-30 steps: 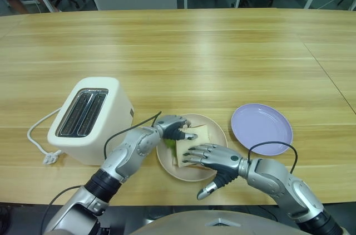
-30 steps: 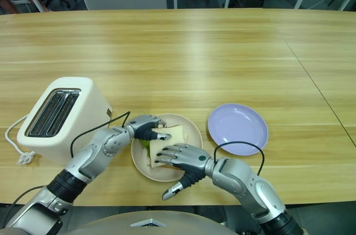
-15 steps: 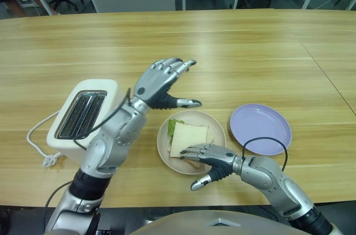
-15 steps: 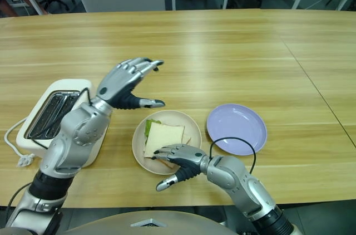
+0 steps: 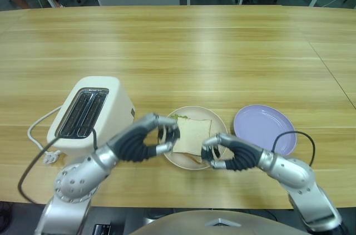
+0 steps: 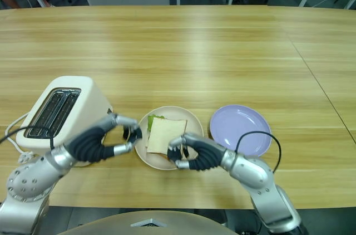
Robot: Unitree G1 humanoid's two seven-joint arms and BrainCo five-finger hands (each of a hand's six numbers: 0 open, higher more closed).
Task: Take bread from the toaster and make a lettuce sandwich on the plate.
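Sandwich [image 5: 192,133] sits on the beige plate [image 5: 221,127], lettuce [image 5: 177,117] peeking out; left hand [image 5: 149,140] is balled up empty at the plate's left rim, right hand [image 5: 228,154] same at its front-right rim, toaster [image 5: 89,115] further left.

The toaster [image 5: 92,115] and purple plate [image 5: 262,126] flank the sandwich plate [image 5: 194,109] closely; bare tabletop [image 5: 183,51] stretches beyond it.

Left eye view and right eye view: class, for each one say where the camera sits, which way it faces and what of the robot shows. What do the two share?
Left eye view: on the robot's head, facing forward and down at the table; left hand, right hand and both forearms show.
Right eye view: same head, slightly further right, same facing; same hands and forearms.
Shared: toaster, sandwich on the beige plate, purple plate.
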